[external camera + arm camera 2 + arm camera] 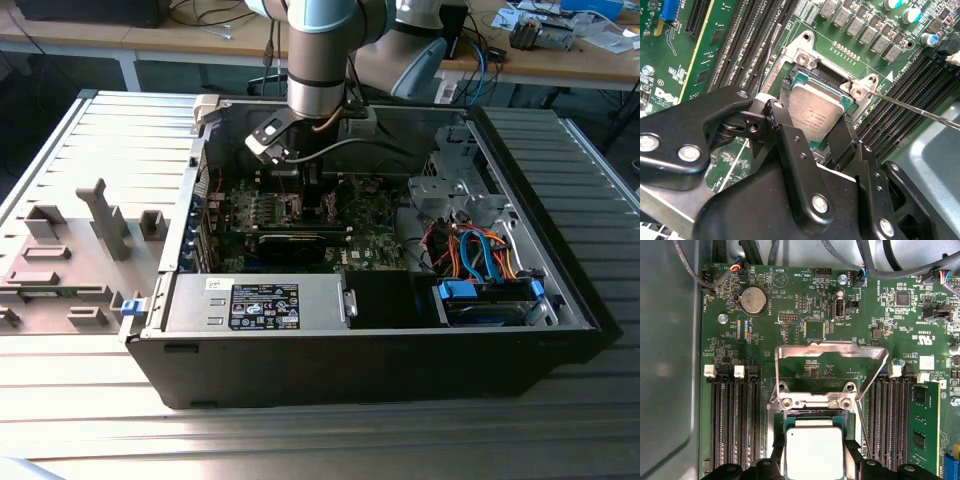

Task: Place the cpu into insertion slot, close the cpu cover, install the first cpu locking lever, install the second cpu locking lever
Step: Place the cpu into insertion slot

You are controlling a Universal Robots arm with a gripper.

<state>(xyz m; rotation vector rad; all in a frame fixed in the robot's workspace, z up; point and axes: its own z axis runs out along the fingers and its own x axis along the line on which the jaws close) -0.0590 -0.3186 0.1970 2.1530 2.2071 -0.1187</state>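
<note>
Now my gripper point(806, 118) grips the chip point(816, 113) by opposite edges over the socket point(812, 72).
Light, stiff, fragile, I judge: edges only.

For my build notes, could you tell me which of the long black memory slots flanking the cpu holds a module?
The one holding the green module, outermost, next to the blue connector; all the other slots stand empty.

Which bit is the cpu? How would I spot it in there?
Look inside the open computer case at the green board. Between its rows of long black slots, the black hand grips the cpu by two sides. It is a solid, flat, silver-grey square, while the silvery cover beside it is just an empty frame.
</note>
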